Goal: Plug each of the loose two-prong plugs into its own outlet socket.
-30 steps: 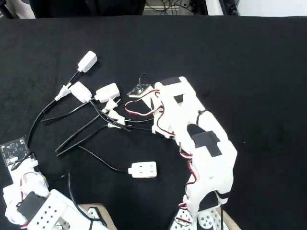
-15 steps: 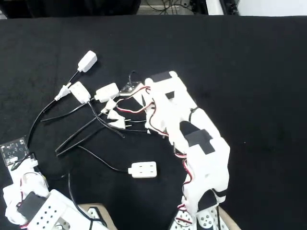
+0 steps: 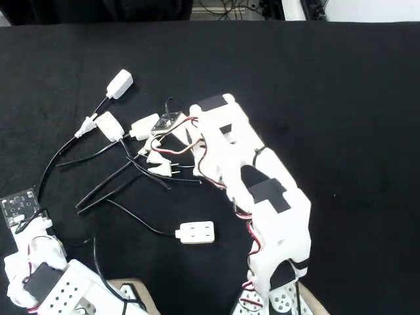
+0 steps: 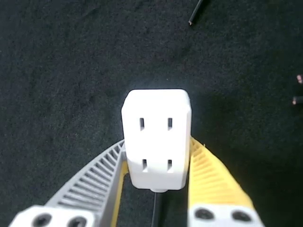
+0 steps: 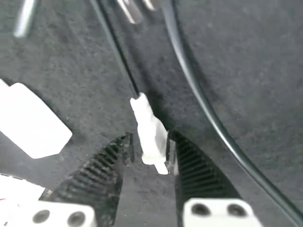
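Note:
Several white outlet sockets lie on the black table: one at the far left (image 3: 120,83), two side by side (image 3: 109,126) (image 3: 146,125), and one nearer the front (image 3: 195,232). Loose two-prong plugs (image 3: 164,169) on black cords lie by the middle pair. My right arm (image 3: 262,190) stretches over this cluster. In the right wrist view, my right gripper (image 5: 149,142) is partly open around a small white plug (image 5: 150,132) lying on the cloth. My left gripper (image 4: 156,144) is shut on a white double outlet socket (image 4: 156,137), with grey and yellow fingers (image 4: 208,175) on its sides.
Black cords (image 3: 105,187) fan out from the plugs toward the front left. The left arm's base (image 3: 39,282) and a small circuit board (image 3: 20,205) sit at the front left corner. The right half of the black cloth (image 3: 354,131) is bare.
The right arm has moved slightly to the left, over the plug cluster. The plugs and cords beside it have shifted slightly. The left arm has not moved.

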Motion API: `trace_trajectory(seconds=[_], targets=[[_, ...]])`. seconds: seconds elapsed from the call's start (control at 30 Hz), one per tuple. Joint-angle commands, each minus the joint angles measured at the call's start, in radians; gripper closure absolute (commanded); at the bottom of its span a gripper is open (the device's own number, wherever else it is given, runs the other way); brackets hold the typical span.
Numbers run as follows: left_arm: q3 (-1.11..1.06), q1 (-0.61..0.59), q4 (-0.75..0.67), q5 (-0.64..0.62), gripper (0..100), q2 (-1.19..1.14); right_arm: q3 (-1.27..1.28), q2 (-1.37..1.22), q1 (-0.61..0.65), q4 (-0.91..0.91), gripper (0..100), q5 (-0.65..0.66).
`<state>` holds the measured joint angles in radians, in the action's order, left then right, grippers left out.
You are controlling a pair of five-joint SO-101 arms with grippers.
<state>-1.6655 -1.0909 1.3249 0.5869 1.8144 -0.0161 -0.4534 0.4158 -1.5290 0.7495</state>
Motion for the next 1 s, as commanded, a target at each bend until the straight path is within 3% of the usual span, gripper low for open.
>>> trace_trajectory(seconds=[0.0,0.43,0.6,0.73,0.97], targets=[[-0.001,0.015,-0.002,0.011,93,0.005,-0.045,0.007,0.023,-0.011,87.3,0.046],[-0.001,0.015,-0.002,0.011,93,0.005,-0.065,-0.099,-0.051,0.054,87.4,0.189],[-0.001,0.015,-0.002,0.011,93,0.005,-0.081,-0.101,-0.057,0.068,88.9,0.192],[-0.001,0.015,-0.002,0.011,93,0.005,-0.082,-0.102,-0.06,0.077,99.0,0.189],[-0.001,0.015,-0.002,0.011,93,0.005,-0.082,-0.079,-0.06,0.071,98.7,0.104]])
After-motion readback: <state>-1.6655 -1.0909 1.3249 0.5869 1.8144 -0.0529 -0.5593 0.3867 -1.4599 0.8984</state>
